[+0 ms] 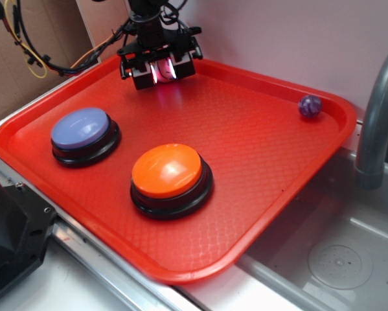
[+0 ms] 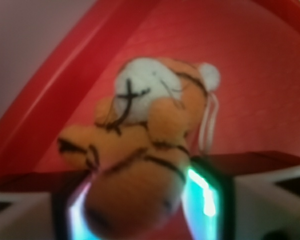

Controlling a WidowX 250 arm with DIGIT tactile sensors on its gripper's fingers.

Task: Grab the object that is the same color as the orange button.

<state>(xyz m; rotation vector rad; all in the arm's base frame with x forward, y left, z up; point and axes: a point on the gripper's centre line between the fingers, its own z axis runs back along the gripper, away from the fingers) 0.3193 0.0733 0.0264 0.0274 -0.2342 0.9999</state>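
Sitting between claw (image 2: 139,210) pads: toy (image 2: 139,140).

We record one red plastic tray (image 1: 258,214) with a textured floor and a raised rim, resting across a grey metal sink (image 1: 349,259). On the tray we count three items. A large domed glossy orange button (image 1: 168,172) on a black base sits near the middle. A same-shaped lavender-blue button (image 1: 82,129) sits beside it toward the left rim, apart from it. A small purple marbled ball (image 1: 309,106) lies near the far right corner.
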